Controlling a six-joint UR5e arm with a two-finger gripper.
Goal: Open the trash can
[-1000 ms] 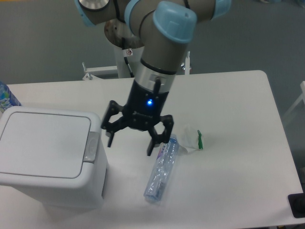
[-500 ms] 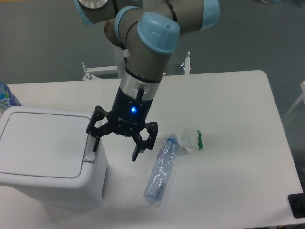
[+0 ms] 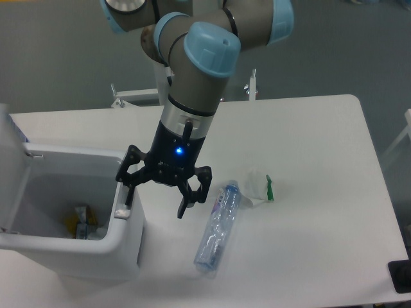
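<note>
The pincer (image 3: pixel 157 197) hangs with its two fingers spread wide and holds nothing; one fingertip (image 3: pixel 127 200) rests on the grey push-button latch (image 3: pixel 122 206) at the right rim of the trash can (image 3: pixel 122 247), the other hangs free above the worktop (image 3: pixel 308 212). It sits almost exactly where it was half a second ago, but the bin has changed: the flat lid (image 3: pixel 9 163), then lying closed, now stands up at the left edge of the view, and the inside is exposed, with some yellow and white rubbish (image 3: pixel 80 226) at the bottom. So the press on the latch appears to have released the lid, and the task looks essentially done; what remains is probably just lifting clear. The trash can stands at the worktop's left front corner. Just right of the pincer lie a crushed plastic bottle (image 3: pixel 216 226) and a crumpled wrapper with a green bit (image 3: pixel 259 188), both untouched.
</note>
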